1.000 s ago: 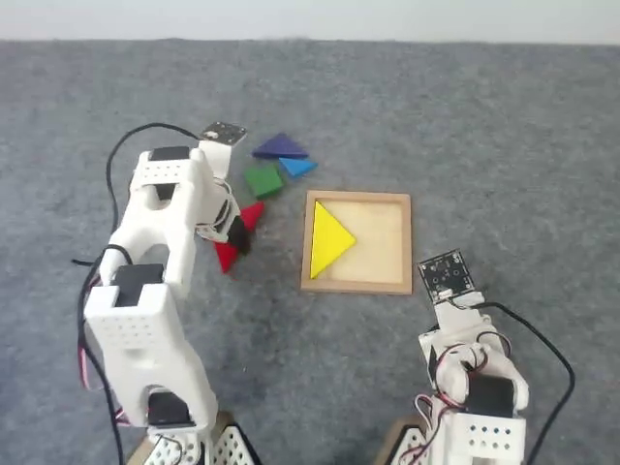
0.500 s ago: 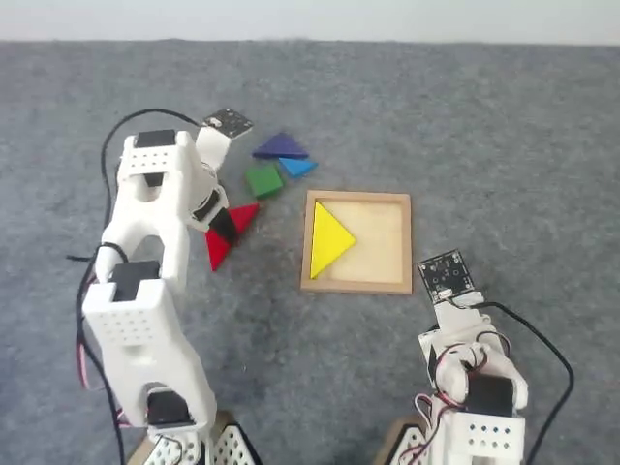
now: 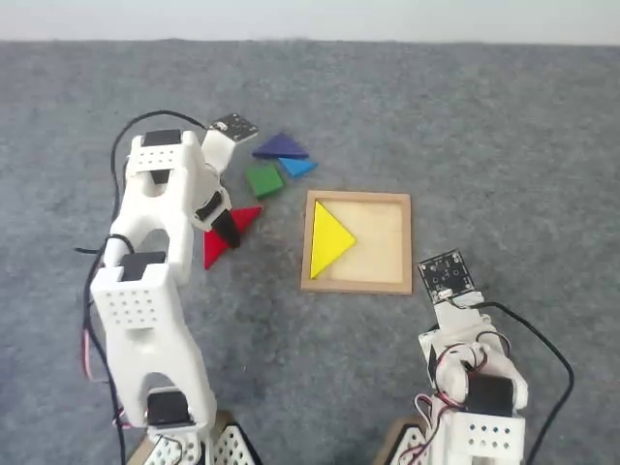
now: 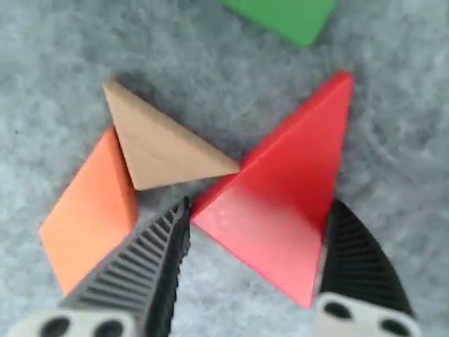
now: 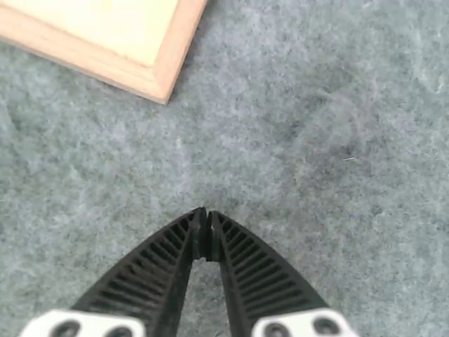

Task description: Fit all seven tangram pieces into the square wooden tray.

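Slippage worries us: the left end effector pinches the red triangle across slanted edges on the carpet, outside the wooden tray, so it could squirt free.

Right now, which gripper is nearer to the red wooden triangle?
Left. The left gripper clasps the red wooden triangle; the right gripper rests shut over carpet, near a corner of the square wooden tray.

The surface is covered from edge to edge by a grey, felt-like fabric with a mottled, fibrous nap. Along its far edge a narrow strip of pale, plain wall is seen. The scene is evenly lit, and only soft shadows are cast.
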{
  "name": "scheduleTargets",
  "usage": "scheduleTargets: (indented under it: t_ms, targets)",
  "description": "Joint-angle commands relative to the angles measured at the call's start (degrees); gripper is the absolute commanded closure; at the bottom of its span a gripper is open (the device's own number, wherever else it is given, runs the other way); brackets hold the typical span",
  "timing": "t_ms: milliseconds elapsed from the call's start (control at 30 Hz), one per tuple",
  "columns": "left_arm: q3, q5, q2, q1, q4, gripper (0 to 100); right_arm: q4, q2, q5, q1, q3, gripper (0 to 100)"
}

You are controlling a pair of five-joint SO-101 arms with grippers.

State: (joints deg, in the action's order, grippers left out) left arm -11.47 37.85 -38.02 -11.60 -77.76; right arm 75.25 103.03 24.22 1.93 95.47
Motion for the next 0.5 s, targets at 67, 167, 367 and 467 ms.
scheduleTargets:
  t_ms: [67, 167, 367, 467]
  targets:
    - [-1.54, 2.64, -0.35, 0.79, -3.52, 84, 0.13, 0.84, 0.44, -0.22, 0.97, 99.1]
    - [-1.01, 2.46, 0.09, 1.93, -4.04, 88, 0.13, 0.84, 0.44, -0.22, 0.97, 99.1]
    - [5.32, 2.46, 2.73, 4.84, -2.37, 88, 0.13, 0.84, 0.44, -0.22, 0.97, 99.1]
    - [10.51, 2.37, 6.15, 6.68, -1.49, 88, 0.13, 0.84, 0.44, -0.22, 0.97, 99.1]
